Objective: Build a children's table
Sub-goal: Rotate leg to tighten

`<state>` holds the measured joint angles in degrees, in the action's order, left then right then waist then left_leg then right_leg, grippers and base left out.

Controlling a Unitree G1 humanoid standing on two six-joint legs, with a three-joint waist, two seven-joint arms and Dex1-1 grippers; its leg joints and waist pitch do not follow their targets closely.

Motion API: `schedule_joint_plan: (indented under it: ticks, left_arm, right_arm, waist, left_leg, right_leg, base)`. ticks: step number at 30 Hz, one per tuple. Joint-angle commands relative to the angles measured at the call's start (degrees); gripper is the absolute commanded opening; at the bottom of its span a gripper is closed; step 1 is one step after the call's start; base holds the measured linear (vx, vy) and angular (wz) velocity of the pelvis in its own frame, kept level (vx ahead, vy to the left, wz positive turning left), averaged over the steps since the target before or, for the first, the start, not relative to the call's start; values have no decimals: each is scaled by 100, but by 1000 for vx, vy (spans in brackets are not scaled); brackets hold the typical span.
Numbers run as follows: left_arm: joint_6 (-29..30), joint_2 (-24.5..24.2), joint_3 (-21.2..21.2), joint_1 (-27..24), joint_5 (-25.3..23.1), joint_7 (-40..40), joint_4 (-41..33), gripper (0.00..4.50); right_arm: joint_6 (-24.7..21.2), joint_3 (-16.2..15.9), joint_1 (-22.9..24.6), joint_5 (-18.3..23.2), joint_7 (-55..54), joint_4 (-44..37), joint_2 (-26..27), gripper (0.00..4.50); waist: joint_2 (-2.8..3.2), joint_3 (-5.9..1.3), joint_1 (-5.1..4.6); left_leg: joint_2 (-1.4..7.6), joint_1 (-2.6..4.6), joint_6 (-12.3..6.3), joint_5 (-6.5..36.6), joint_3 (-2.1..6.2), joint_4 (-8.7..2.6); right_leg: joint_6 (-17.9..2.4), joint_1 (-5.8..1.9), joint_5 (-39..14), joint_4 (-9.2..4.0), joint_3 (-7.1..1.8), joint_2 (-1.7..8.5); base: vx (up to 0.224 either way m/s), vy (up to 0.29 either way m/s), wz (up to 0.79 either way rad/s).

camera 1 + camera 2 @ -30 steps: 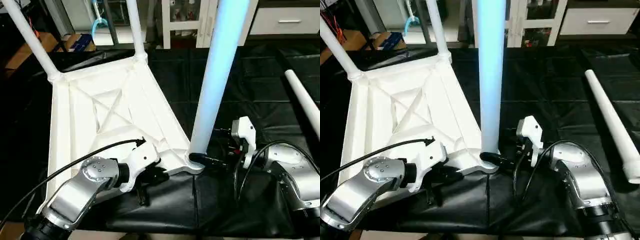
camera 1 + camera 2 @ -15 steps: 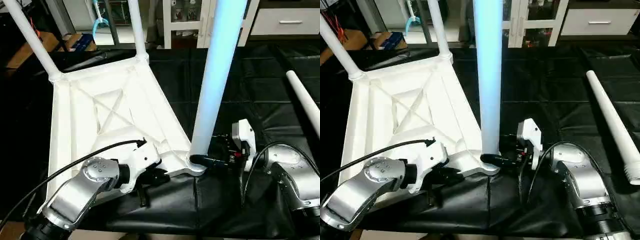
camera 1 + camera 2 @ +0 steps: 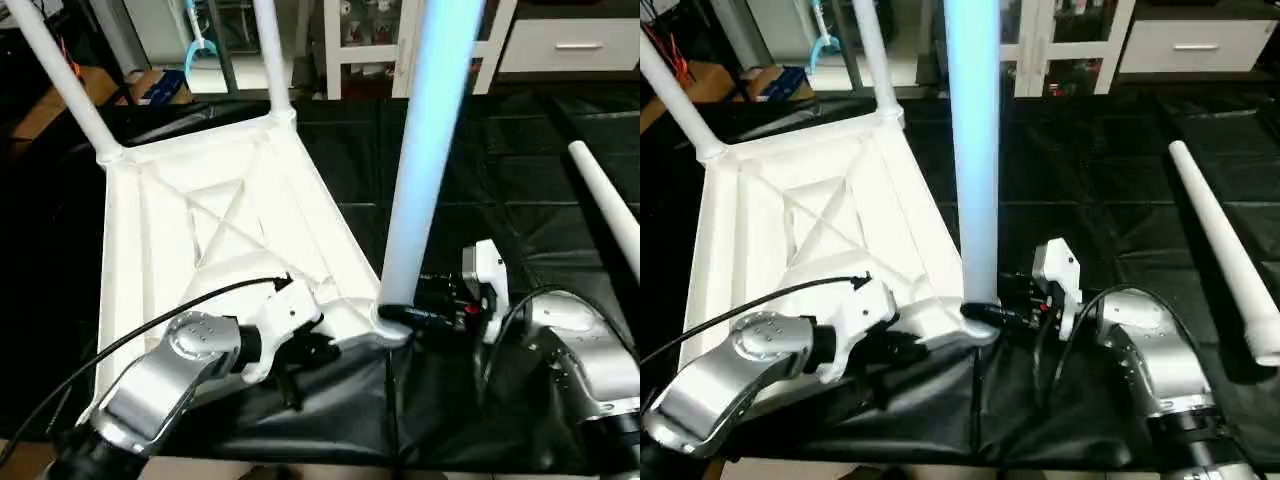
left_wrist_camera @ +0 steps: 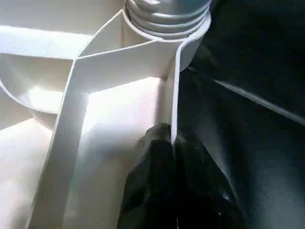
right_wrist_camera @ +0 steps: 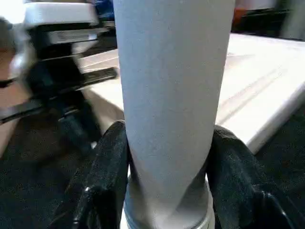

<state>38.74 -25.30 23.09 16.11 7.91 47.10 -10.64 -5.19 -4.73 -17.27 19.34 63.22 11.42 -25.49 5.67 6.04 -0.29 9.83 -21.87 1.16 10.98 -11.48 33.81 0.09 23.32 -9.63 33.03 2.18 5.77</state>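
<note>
Head views: 1 white tabletop [image 3: 210,240] lies underside up on the black-covered table [image 3: 480,180], X-ribs showing. Legs counted: 4. 2 stand in the far corner sockets, leg at 11 o'clock [image 3: 60,80] and leg at 12 o'clock [image 3: 268,55]; 1 near leg [image 3: 425,150] stands upright in the near right corner socket [image 3: 390,322]; 1 loose leg [image 3: 1225,250] lies on the table at 3 o'clock, well apart. Vs 1 s ago: right fingers, then spread wide beside the near leg's base, have closed in on it; left arm much as before.

Left wrist view: left gripper [image 4: 172,143], fingers together, pinching the tabletop's thin rim wall, w/ the socket just ahead.

Right wrist view: right gripper [image 5: 167,157], fingers [image 5: 107,167] clamped on both sides of the near leg's base, just above the socket collar.
</note>
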Motion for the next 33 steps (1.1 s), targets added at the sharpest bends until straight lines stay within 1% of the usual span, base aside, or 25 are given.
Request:
schedule_joint_plan:
  ticks: [1, 5, 7, 8, 10, 14, 15, 16, 17, 18, 19, 20, 21, 22, 23, 24, 25, 26, 27, 28, 29, 30, 31, 32, 33]
  left_arm:
    - [110, 131, 257, -122, -66, -85, 360, 0]
    - [60, 452, 216, 78, -183, -411, 653, 0]
    - [206, 919, 47, 357, -356, -1060, 1089, 0]
    - [212, 935, 40, 366, -361, -1083, 1105, 0]
    - [222, 1229, -111, 541, -437, -1481, 1396, 0]
    - [-10, 1767, -345, 905, -501, -2014, 1917, 0]
    - [-15, 1771, -346, 910, -503, -2017, 1923, 0]
    - [-109, 1845, -359, 992, -529, -2060, 2035, 0]
    - [-140, 1847, -352, 1006, -540, -2054, 2044, 0]
    - [-150, 1840, -348, 1006, -559, -2033, 2044, 0]
    - [-165, 1823, -343, 997, -580, -2020, 2046, 0]
    - [-174, 1813, -343, 991, -595, -2013, 2049, 0]
    - [-207, 1744, -304, 962, -618, -1940, 2021, 0]
    - [-223, 1726, -292, 954, -620, -1920, 2013, 0]
    - [-246, 1699, -273, 941, -623, -1888, 2001, 0]
    - [-329, 1570, -196, 875, -606, -1722, 1917, 0]
    - [-359, 1514, -158, 848, -594, -1644, 1881, 0]
    - [-355, 1467, -131, 820, -576, -1571, 1835, 0]
    - [-349, 1397, -89, 779, -550, -1463, 1768, 0]
    - [-340, 1318, -44, 729, -519, -1340, 1691, 0]
    - [-370, 1000, 109, 570, -471, -905, 1404, 0]
    - [-373, 894, 139, 512, -447, -776, 1301, 0]
    - [-369, 794, 157, 454, -421, -675, 1208, 0]
    - [-366, 746, 165, 426, -409, -626, 1164, 0]
    - [-361, 658, 169, 370, -384, -547, 1083, 0]
  right_arm:
    - [-97, 66, -23, -337, -662, 185, 115, 192]
    - [-231, -9, 7, -671, -1435, 270, 388, 191]
    - [-447, -10, -15, -1388, -2943, 332, 797, 190]
    - [-457, -5, -17, -1405, -2994, 335, 813, 190]
    - [-586, 89, -66, -1665, -3811, 401, 1074, 190]
    - [-658, 178, -141, -1850, -4680, 541, 1473, 189]
    - [-658, 178, -141, -1852, -4686, 541, 1477, 189]
    - [-628, 179, -144, -1874, -4796, 522, 1547, 189]
    - [-576, 180, -148, -1836, -4757, 500, 1572, 189]
    - [-504, 187, -148, -1838, -4768, 456, 1601, 189]
    - [-425, 184, -149, -1785, -4733, 411, 1634, 189]
    - [-378, 178, -150, -1749, -4715, 379, 1659, 189]
    - [-297, 137, -138, -1665, -4570, 288, 1666, 189]
    - [-273, 125, -130, -1633, -4520, 260, 1663, 189]
    - [-235, 106, -118, -1582, -4443, 218, 1658, 224]
    - [-122, 93, -87, -1379, -4207, 64, 1656, 245]
    - [-93, 104, -79, -1324, -4172, 11, 1656, 259]
    - [-88, 102, -84, -1310, -4136, -5, 1628, 262]
    - [-82, 100, -92, -1289, -4082, -30, 1587, 268]
    - [-78, 94, -101, -1278, -4028, -53, 1537, 280]
    - [-169, 180, -149, -1010, -3619, -90, 1384, 292]
    - [-220, 223, -165, -885, -3444, -111, 1326, 301]
    - [-277, 238, -175, -768, -3231, -143, 1251, 306]
    - [-304, 245, -180, -713, -3129, -158, 1215, 306]
    - [-356, 247, -185, -617, -2938, -193, 1149, 320]
  waist:
    - [-110, -251, -16]
    - [-124, -204, -75]
    - [-87, -134, -134]
    - [-97, -111, -159]
    - [-90, -101, -235]
    - [19, -66, -353]
    - [19, -45, -375]
    - [93, -21, -272]
    - [95, -8, -228]
    - [-6, 6, -179]
    - [-203, 29, -191]
    - [-175, -2, -232]
    - [-104, 41, -256]
    - [13, 62, -269]
    - [66, 35, -335]
    - [210, 88, -248]
    - [281, 61, -109]
    - [135, 90, -140]
    - [-174, 29, -112]
    - [-220, 12, -75]
    - [-186, -21, -38]
    - [-83, -28, 43]
    - [-98, -90, -10]
    - [37, -145, 22]
    - [92, -150, 16]
  left_leg:
    - [268, 93, -189, 1937, 175, -511]
    - [251, 127, -18, 2421, 207, -537]
    - [226, 127, 148, 2774, 248, -555]
    - [210, 136, 206, 2891, 249, -565]
    - [174, 156, 298, 3337, 344, -587]
    - [197, 292, 320, 4257, 447, -741]
    - [225, 264, 307, 4459, 450, -821]
    - [436, 118, 374, 4900, 415, -1163]
    - [460, 105, 416, 5010, 358, -1262]
    - [365, 203, 413, 4861, 201, -1220]
    - [-27, 778, 269, 3970, 83, -460]
    - [-153, 931, 132, 3162, 139, -46]
    - [-90, 402, -138, 2225, 292, -206]
    - [137, 134, -65, 2646, 418, -571]
    - [251, 73, 45, 3141, 527, -676]
    - [498, -12, 266, 4419, 630, -1061]
    - [571, 69, 531, 5140, 490, -1313]
    - [507, 208, 492, 5049, 401, -1270]
    - [76, 553, 380, 3844, 279, -661]
    - [-89, 527, -31, 2073, 270, -191]
    - [-29, 276, -230, 1339, 346, -274]
    - [113, -8, -270, 842, 439, -503]
    - [159, -60, -310, 596, 425, -531]
    - [192, 3, -326, 499, 429, -522]
    - [238, 68, -403, 794, 368, -527]
  right_leg:
    - [-1094, -163, -2482, -454, -134, 211]
    - [-790, -93, -3233, -538, -131, 218]
    - [-515, -39, -3817, -592, -97, 207]
    - [-424, -14, -3999, -630, -77, 187]
    - [-93, -54, -4456, -713, 44, 202]
    - [-28, -108, -3856, -846, 330, 77]
    - [-13, -178, -3619, -824, 398, 33]
    - [-260, -464, -2326, -256, 297, 56]
    - [-351, -464, -2012, -116, 271, 32]
    - [-365, -296, -2326, -238, 206, -8]
    - [16, 330, -4484, -1155, 352, 91]
    - [89, 396, -5107, -1336, 359, 389]
    - [184, -147, -5243, -1207, 361, 567]
    - [276, -443, -4452, -985, 567, 399]
    - [255, -547, -3748, -785, 609, 346]
    - [-8, -679, -2258, -173, 460, 223]
    - [-430, -545, -1022, 173, 348, 119]
    - [-461, -381, -1054, 89, 241, 88]
    - [-377, 12, -3109, -643, 51, 245]
    - [-193, 41, -5025, -957, -38, 561]
    - [-219, -185, -5067, -877, -158, 667]
    - [-309, -344, -4500, -688, -70, 574]
    - [-504, -329, -3223, -528, -18, 383]
    - [-703, -313, -2543, -438, -7, 336]
    - [-1028, -234, -1764, -421, -28, 282]
  base:
    - [0, 0, 0]
    - [0, 0, 0]
    - [0, 0, 0]
    - [-59, 11, -10]
    - [-67, 22, -16]
    - [-64, 42, -8]
    - [0, 0, 0]
    - [0, 0, 0]
    - [-66, 6, 14]
    - [-25, -55, 25]
    - [-25, -55, 25]
    - [0, 0, 0]
    - [62, 60, -33]
    - [62, 60, -33]
    - [53, 63, -36]
    - [0, 0, 0]
    - [0, 0, 0]
    - [35, -72, 34]
    - [66, -115, 26]
    - [66, -115, 26]
    - [83, -67, -13]
    - [96, -15, -29]
    - [96, -15, -29]
    - [0, 0, 0]
    - [0, 0, 0]
